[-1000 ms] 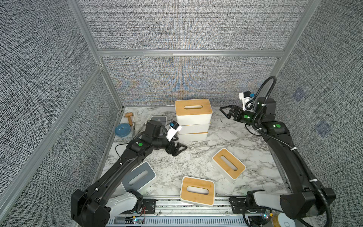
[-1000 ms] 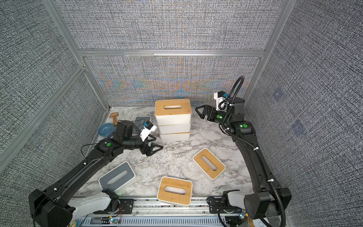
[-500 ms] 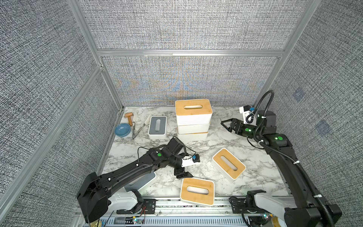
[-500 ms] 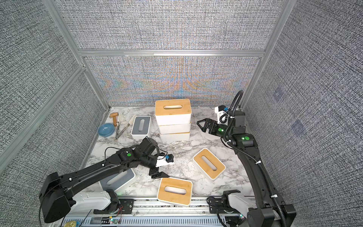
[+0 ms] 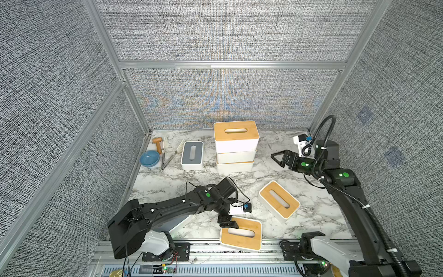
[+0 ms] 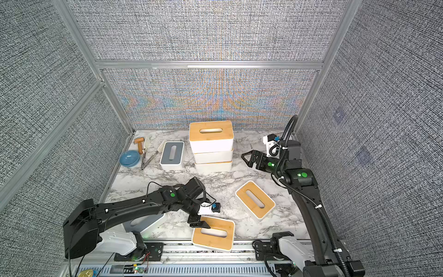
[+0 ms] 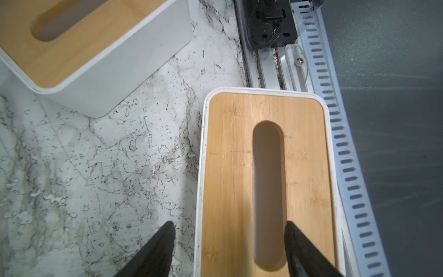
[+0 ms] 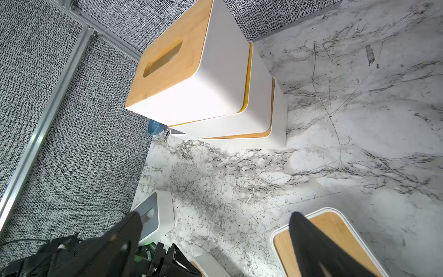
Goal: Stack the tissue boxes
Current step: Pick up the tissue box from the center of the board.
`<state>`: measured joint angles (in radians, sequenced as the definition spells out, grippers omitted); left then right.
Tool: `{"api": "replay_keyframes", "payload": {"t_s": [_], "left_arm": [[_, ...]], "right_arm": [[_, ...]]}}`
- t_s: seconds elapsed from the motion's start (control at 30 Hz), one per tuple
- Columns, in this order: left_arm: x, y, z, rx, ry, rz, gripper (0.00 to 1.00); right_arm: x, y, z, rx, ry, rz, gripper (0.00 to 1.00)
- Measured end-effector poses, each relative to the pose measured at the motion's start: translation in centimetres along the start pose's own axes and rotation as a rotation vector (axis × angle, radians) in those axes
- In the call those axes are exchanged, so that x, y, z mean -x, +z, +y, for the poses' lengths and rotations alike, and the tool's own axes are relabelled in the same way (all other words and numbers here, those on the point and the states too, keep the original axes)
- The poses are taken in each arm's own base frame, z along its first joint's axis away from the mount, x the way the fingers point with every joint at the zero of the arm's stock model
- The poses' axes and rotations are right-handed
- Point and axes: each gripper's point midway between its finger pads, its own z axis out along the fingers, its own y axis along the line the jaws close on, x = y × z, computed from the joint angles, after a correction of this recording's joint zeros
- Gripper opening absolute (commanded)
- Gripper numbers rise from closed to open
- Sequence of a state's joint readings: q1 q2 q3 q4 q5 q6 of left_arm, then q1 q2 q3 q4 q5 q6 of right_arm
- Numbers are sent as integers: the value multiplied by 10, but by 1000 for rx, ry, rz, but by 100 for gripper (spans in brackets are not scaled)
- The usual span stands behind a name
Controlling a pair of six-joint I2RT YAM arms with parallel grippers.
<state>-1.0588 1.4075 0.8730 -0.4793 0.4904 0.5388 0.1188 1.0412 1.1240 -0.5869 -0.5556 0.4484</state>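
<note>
Three tan-lidded tissue boxes [image 5: 236,144] [image 8: 215,96] stand stacked at the back middle. A grey-lidded box [image 5: 192,153] sits to their left. A tan-lidded box [image 5: 279,202] lies slantwise at the right. Another tan-lidded box [image 5: 241,233] [image 7: 263,179] overhangs the table's front edge. My left gripper [image 5: 227,223] [image 7: 230,239] is open over the back-left end of that box, with one fingertip [image 7: 167,235] over the marble beside its wall and the other by the slot. A second grey-lidded box [image 5: 178,221] is mostly hidden under the left arm. My right gripper [image 5: 278,158] [image 8: 215,227] hangs open to the right of the stack, holding nothing.
A blue bowl [image 5: 149,158], a wooden-handled brush [image 5: 158,142] and metal tongs [image 5: 169,156] lie at the back left corner. Fabric walls close three sides. An aluminium rail [image 5: 206,249] runs along the front edge.
My left arm swung from beside the stack down to the front tan-lidded box, and its jaws narrowed. The right gripper came lower and a little forward, staying open.
</note>
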Motion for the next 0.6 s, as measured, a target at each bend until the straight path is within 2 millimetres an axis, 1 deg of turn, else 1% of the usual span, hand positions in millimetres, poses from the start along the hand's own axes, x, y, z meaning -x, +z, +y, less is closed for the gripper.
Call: {"api": "replay_keyframes", "payload": {"t_s": [0.1,0.23,0.37,0.6], "left_arm": [[-5,8,0,-2,-15,29,69],[-13,17,5,10,-32,74,68],[-18,20,8,35,-45,103,64],[-24,23,12,59,-54,139,64]], "right_arm": [[-3,0,-1,-3,3,5,99],[-3,-2,0,-1,-1,3,99],[-3,-3,1,1,-8,-1,99],[-3,-3,1,1,-16,-1,99]]}}
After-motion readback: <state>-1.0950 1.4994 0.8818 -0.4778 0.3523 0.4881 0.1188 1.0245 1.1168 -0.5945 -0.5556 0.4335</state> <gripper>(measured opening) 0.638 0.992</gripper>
